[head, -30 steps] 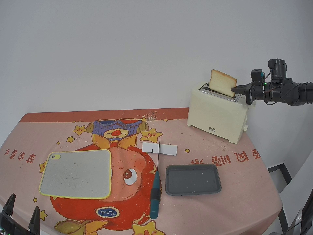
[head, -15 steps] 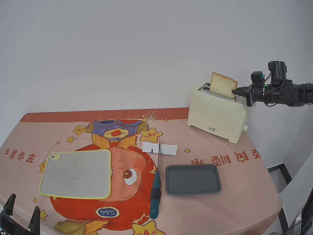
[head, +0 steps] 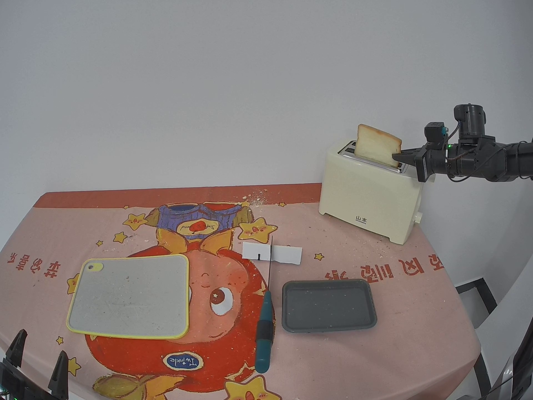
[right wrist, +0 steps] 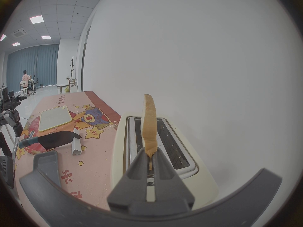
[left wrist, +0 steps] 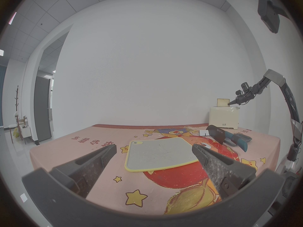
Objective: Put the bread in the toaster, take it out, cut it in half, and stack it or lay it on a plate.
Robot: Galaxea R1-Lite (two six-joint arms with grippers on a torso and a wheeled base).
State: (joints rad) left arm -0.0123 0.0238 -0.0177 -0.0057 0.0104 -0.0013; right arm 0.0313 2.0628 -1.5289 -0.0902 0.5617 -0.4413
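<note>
While in pincer (right wrist: 151,161), bread (right wrist: 149,123) over toaster (right wrist: 202,186).

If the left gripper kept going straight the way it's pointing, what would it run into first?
Hard to say: the cutting board is ahead of the open left gripper, but the gripper's height above it is unclear, so whether it would meet the board or pass over it can't be told.

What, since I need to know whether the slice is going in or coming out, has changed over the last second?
The right gripper, shut on the bread, has come down slightly, so the slice stands a little lower at the toaster's slot. Nothing was let go. The left gripper, knife, cutting board and plate stayed where they were.
</note>
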